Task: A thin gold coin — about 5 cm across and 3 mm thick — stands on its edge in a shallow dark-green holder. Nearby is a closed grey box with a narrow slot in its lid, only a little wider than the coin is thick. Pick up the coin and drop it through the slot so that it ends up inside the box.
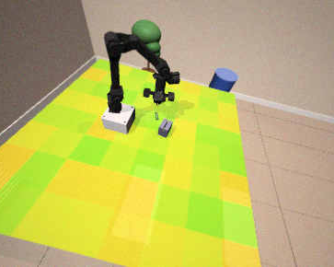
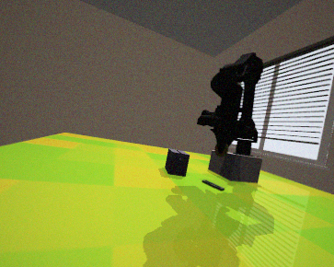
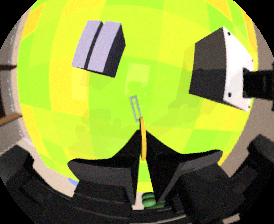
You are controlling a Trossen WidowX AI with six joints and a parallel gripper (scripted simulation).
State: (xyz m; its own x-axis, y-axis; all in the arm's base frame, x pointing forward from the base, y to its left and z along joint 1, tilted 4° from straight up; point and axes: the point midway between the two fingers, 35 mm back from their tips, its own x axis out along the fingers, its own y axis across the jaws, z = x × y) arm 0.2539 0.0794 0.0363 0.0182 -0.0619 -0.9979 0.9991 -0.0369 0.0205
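Gold coin [image 3: 144,141] edge-on, upright, pinched in raised pincer [image 3: 145,163], holder [image 3: 135,106] below, box [image 3: 99,47] nearby.

I see a yellow-and-green checkered mat [image 1: 127,184], a black arm [image 1: 115,64] on a white base [image 1: 119,119], a grey box [image 1: 166,127] (dark slot line across its lid), a gold coin [image 3: 144,149] and a blue cylinder [image 1: 224,79].

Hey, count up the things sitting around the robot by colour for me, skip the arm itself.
Grey: 1, the slotted box
Gold: 1, the coin pinched edge-on in the gripper
Dark green: 2, the holder and the plant
Blue: 1, the cylinder
White: 1, the arm's base block
Total: 6
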